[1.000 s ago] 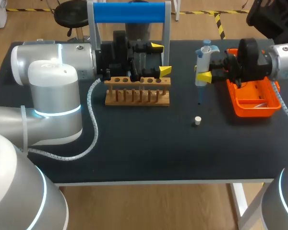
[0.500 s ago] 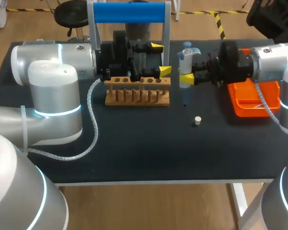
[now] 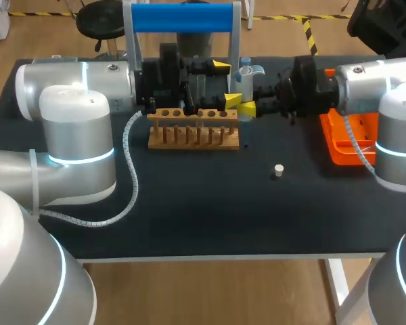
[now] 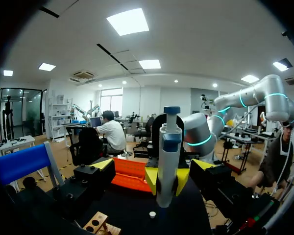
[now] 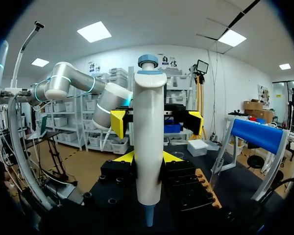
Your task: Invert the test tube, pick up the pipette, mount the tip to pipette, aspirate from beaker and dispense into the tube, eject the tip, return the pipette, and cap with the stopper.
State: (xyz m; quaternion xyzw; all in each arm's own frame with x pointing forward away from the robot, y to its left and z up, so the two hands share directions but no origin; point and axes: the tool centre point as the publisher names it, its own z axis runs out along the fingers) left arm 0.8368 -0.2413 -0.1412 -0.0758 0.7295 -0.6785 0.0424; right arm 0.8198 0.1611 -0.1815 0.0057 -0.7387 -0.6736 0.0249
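Head view: pipette (image 3: 244, 74) upright, clamped from two sides in right tool (image 3: 247, 101), just right of wooden rack (image 3: 193, 128) and just beside left tool (image 3: 226, 82). Left tool's grip state: open, not gripping. Blue-topped stand (image 3: 183, 17) close behind on far side; orange tray (image 3: 340, 152) toward right table edge. Open dark table (image 3: 189, 217) on near side, small white stopper (image 3: 278, 170) lying there, well apart from both tools. Pipette body white, blue collar, blue-grey plunger knob on top.
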